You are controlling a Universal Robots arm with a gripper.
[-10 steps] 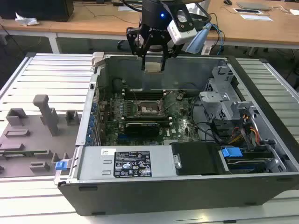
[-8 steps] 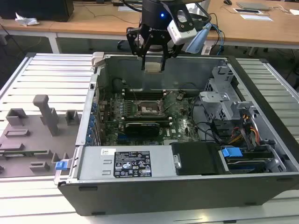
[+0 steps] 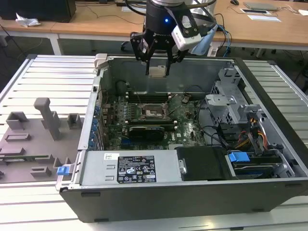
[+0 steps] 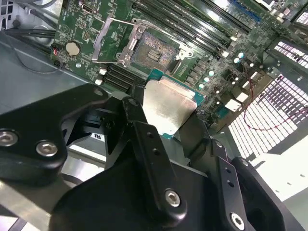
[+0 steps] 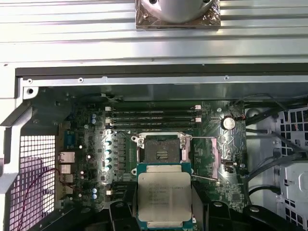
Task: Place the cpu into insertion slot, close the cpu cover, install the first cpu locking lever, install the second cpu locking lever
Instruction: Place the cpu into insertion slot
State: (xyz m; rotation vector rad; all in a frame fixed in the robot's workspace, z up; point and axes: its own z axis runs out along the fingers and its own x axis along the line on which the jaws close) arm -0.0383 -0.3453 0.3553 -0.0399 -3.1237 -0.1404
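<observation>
As the black gripper (image 3: 158, 67) clamps the small, flat, silvery-grey square cpu (image 5: 163, 195) by its edges, the chip hangs above the open grey computer case (image 3: 192, 192), well apart from the green motherboard (image 5: 228, 192). Beyond it, the square black insertion slot (image 5: 160, 148) lies uncovered, its dark centre exposed. A chip lowered tilted or off-centre would likely catch the metal rim or damage the contacts. A slipping grip would drop it.

You have the cpu (image 3: 157, 71) between the jaws, above the open case (image 3: 192, 202) and apart from the insertion slot (image 3: 153, 112) on the motherboard (image 3: 187, 126) inside. A fixture plate (image 3: 29, 154) lies on the worktop (image 3: 53, 72), at the exterior view's left of the case.
</observation>
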